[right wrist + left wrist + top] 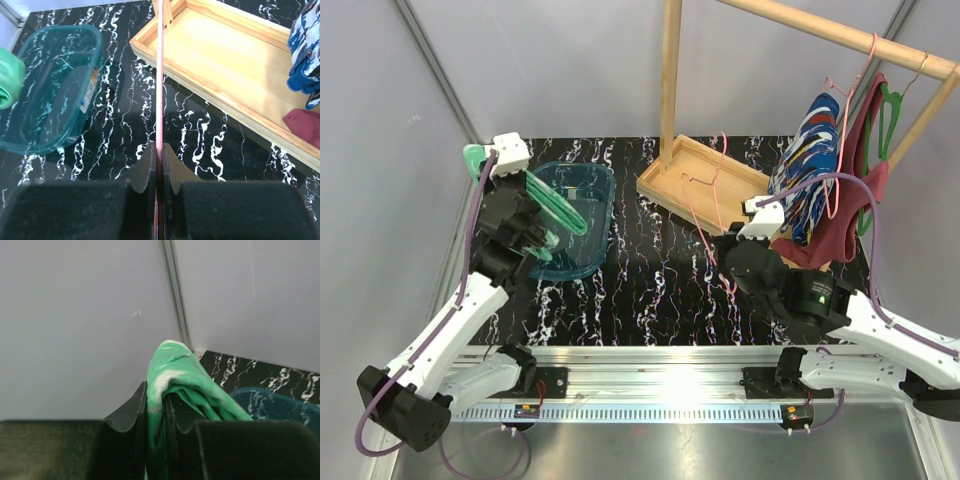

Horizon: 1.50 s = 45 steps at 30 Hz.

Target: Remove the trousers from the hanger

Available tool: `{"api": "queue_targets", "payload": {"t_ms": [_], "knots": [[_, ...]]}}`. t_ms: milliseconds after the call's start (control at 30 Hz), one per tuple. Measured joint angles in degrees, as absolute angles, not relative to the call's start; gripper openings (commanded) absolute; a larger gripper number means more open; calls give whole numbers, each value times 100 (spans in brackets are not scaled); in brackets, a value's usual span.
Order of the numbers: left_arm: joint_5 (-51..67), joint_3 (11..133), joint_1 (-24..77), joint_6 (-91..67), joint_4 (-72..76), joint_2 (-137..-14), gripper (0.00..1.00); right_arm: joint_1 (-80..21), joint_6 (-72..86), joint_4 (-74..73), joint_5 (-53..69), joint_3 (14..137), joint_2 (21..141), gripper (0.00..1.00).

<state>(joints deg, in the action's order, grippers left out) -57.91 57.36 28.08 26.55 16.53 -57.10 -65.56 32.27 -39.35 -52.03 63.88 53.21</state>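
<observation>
The mottled green and white trousers (pixel 175 370) are pinched between my left gripper's (pixel 156 405) fingers, held up near the back left wall. In the top view the left gripper (pixel 480 163) holds them (pixel 558 205) over the teal bin, and the cloth trails down toward it. My right gripper (pixel 159 157) is shut on a thin pink wire hanger (pixel 159 75), bare of cloth, and holds it (pixel 720 215) above the table's middle (pixel 730 248). The blue patched trousers (pixel 808 165) hang on another pink hanger (pixel 837 140) from the wooden rail; their edge shows in the right wrist view (pixel 305 55).
A teal plastic bin (pixel 582 255) stands at the left, also in the right wrist view (pixel 55 90). A wooden rack with a tray base (pixel 665 185) and top rail (pixel 840 35) stands at the back right. A maroon tank top (pixel 840 225) hangs on a green hanger (pixel 888 110).
</observation>
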Motion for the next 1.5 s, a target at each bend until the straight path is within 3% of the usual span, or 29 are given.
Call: {"api": "queue_targets", "payload": {"t_ms": [267, 467, 700, 1067, 1500], "knots": [[-5822, 5205, 2335, 2596, 1761, -5870, 0, -6556, 3070, -3806, -4886, 6410, 5194, 0], [-5804, 5256, 2292, 2504, 1918, -7262, 0, -6556, 3035, -3710, -4670, 6410, 5111, 0], [-5760, 5972, 2414, 2353, 1518, -9056, 0, -6556, 3009, -3653, -4523, 6410, 5078, 0], [-5590, 7126, 3068, 2602, 1297, -10709, 0, -6556, 2954, -3529, -4372, 6410, 5212, 0], [-4775, 7808, 3116, 1846, 60, -11183, 3, -6556, 2731, -3494, -4379, 6519, 5483, 0]]}}
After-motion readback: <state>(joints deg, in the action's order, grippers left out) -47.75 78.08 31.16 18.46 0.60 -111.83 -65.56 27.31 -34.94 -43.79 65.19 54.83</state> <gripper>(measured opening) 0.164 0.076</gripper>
